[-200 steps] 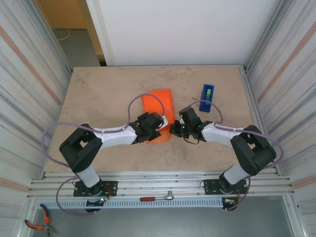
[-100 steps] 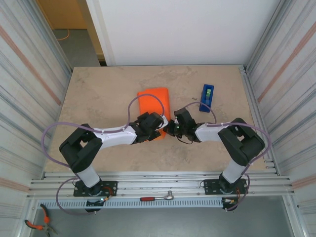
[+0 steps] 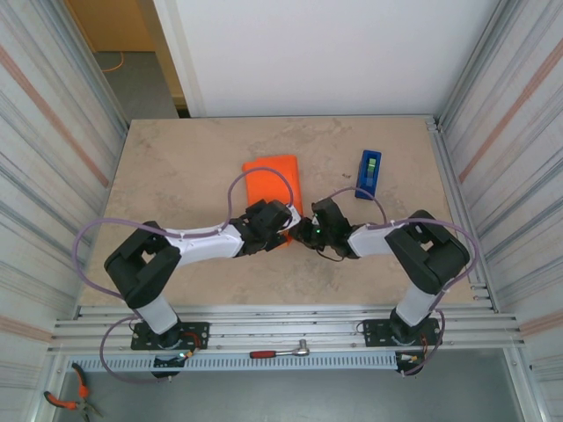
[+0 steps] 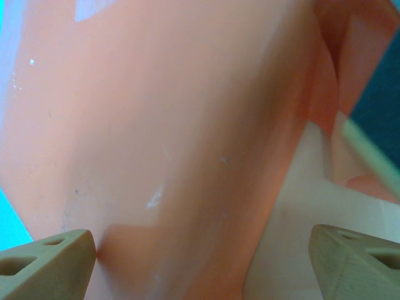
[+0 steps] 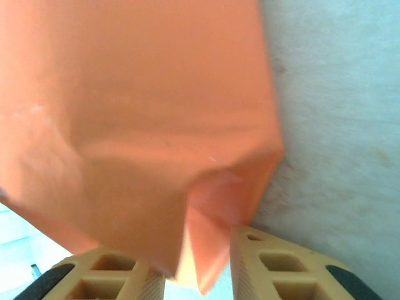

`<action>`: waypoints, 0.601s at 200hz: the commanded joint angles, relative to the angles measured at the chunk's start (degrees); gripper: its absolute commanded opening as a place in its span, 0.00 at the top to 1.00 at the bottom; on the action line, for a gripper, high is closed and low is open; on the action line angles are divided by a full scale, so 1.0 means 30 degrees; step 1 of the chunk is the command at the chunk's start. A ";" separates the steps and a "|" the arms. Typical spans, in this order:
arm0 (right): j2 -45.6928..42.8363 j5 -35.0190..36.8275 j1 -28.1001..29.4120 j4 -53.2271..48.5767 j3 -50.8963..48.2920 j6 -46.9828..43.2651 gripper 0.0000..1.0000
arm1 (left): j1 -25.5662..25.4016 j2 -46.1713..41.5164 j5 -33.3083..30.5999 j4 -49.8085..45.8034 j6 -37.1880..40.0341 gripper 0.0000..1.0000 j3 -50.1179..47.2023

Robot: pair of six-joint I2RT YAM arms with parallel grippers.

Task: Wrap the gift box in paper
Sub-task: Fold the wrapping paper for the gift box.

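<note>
As seen from above, both arms folded at the elbow and reaching inward.
- Left arm: runs low over the table [image 3: 176, 167], ends with left gripper [image 3: 280, 221] over the near end of the paper [image 3: 274, 180].
- Right arm: runs the opposite way, ends with right gripper [image 3: 306, 230] just beside the left one, at the paper's near right corner.

Left gripper: stands wide open, holds the package between its fingers. Fingers [image 4: 47, 262] sit far apart, with the orange sheet spreading ahead of and between them. One tip looks to touch it; the package's pale open end shows inside the other.

Right gripper: jaws parted only slightly. A hanging corner of paper drops between the fingers [image 5: 281, 269]. Cannot tell whether pinched or loose.

Paper: lies as a flat oblong package, stretching away from both grippers. Gift box cannot be told apart from it.

Surface: beige, marbled. Blue tape dispenser [image 3: 369, 173] stands beyond the right gripper and off to its right, well apart.

Room: white wall [image 3: 317, 53] at the far edge, ribbed panels [image 3: 53, 132] at both sides. Ratchet [image 3: 281, 352] and pliers [image 3: 66, 400] lie behind the arm bases.
</note>
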 commanded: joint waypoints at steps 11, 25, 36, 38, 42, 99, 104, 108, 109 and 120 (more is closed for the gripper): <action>-0.2941 0.0604 -0.0657 -0.2483 -0.0954 -0.0960 0.65 | 0.0038 -0.2447 0.0195 -0.0001 -0.0566 0.11 0.0073; -0.4057 0.0955 -0.1006 -0.3382 -0.1453 -0.1270 0.63 | 0.0354 -0.3226 0.0394 -0.0047 -0.0921 0.11 0.0124; -0.4786 0.1111 -0.1369 -0.3825 -0.1789 -0.1418 0.63 | 0.0796 -0.3673 0.0659 -0.0233 -0.1357 0.11 0.0275; -0.4917 0.1116 -0.1441 -0.3911 -0.1850 -0.1432 0.63 | 0.0900 -0.3729 0.0735 -0.0275 -0.1442 0.11 0.0320; -0.5136 0.1127 -0.1577 -0.4062 -0.1954 -0.1482 0.63 | 0.1103 -0.3812 0.0868 -0.0338 -0.1593 0.11 0.0415; -0.5295 0.1011 -0.2164 -0.5090 -0.1861 -0.2096 0.84 | 0.4230 -0.2417 0.2599 -0.2112 -0.2926 0.11 0.2489; -0.5099 0.0925 -0.2171 -0.4994 -0.1804 -0.2132 0.89 | 0.4480 -0.2185 0.2668 -0.2220 -0.2972 0.11 0.2653; -0.4937 0.0897 -0.2147 -0.4899 -0.1722 -0.2136 0.92 | 0.4630 -0.1985 0.2815 -0.2347 -0.3005 0.11 0.2811; -0.4905 0.0895 -0.2133 -0.4878 -0.1699 -0.2138 0.93 | 0.4667 -0.1929 0.2832 -0.2373 -0.3019 0.11 0.2838; -0.4373 0.0852 -0.2148 -0.4851 -0.1398 -0.2197 0.99 | 0.4886 -0.1414 0.2965 -0.2586 -0.2918 0.11 0.3144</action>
